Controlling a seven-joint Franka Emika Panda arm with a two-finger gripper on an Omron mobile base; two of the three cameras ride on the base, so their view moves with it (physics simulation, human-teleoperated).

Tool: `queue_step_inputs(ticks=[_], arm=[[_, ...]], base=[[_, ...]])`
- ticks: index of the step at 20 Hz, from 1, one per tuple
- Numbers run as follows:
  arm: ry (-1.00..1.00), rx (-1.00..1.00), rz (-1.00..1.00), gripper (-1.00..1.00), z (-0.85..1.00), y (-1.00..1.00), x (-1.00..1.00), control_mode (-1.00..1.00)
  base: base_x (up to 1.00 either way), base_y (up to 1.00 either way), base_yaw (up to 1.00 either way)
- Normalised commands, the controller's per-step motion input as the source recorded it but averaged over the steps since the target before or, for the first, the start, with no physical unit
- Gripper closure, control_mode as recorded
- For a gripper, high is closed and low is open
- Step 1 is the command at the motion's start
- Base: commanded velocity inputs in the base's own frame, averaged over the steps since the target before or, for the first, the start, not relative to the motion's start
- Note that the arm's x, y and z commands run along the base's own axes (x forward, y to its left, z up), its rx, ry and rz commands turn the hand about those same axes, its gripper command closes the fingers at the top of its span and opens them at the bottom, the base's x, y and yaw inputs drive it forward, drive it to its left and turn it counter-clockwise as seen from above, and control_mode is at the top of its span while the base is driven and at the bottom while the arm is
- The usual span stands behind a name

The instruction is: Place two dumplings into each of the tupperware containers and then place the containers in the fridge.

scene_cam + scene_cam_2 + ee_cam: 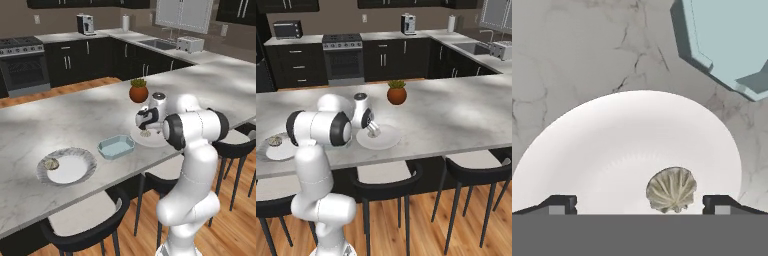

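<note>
On the island counter (75, 115) in the left base view, one tupperware container (116, 146) lies empty, a dumpling (51, 163) rests on the near plate, and the gripper (145, 129) hangs over the far plate. From the right base view, nothing is seen packed. Through the hand view, the jaws are spread wide around another dumpling (671, 189), ungrasped; filling and fridge steps are judged outstanding.
</note>
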Motion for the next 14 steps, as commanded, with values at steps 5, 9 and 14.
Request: queue_step_inputs(ticks=[5, 9, 14], arm=[[0.00, 0.00, 0.00, -1.00, -0.23, 0.26, 0.39, -1.00], [0.00, 0.00, 0.00, -1.00, -0.09, 0.03, 0.36, -1.00], [0.00, 0.00, -0.01, -1.00, -0.13, -0.06, 0.26, -1.00]], base=[[0.00, 0.00, 0.00], [0.00, 0.00, 0.00], [0.00, 0.00, 0.00]])
